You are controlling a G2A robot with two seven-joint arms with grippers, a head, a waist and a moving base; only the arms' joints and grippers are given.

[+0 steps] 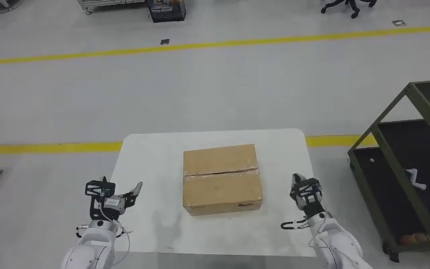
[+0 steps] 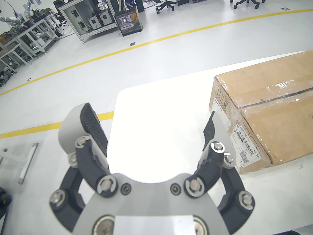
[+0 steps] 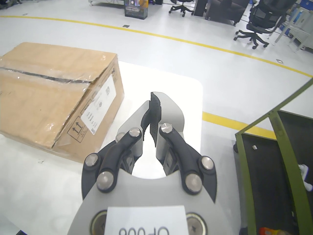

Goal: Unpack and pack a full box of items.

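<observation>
A brown cardboard box (image 1: 221, 177) (image 2: 271, 103) (image 3: 51, 89) sits closed in the middle of the white table (image 1: 154, 155), its top seam sealed with clear tape. My left gripper (image 1: 114, 191) (image 2: 149, 123) stands open over the table's near left part, apart from the box, with nothing between its fingers. My right gripper (image 1: 306, 189) (image 3: 152, 113) is shut and empty near the table's right edge, off the box's right side.
A green-framed cart (image 1: 396, 175) (image 3: 276, 162) with dark shelves stands right of the table, with a small white thing (image 1: 416, 180) on a shelf. Bare tabletop lies on both sides of the box. Office chairs and benches stand far off across the floor.
</observation>
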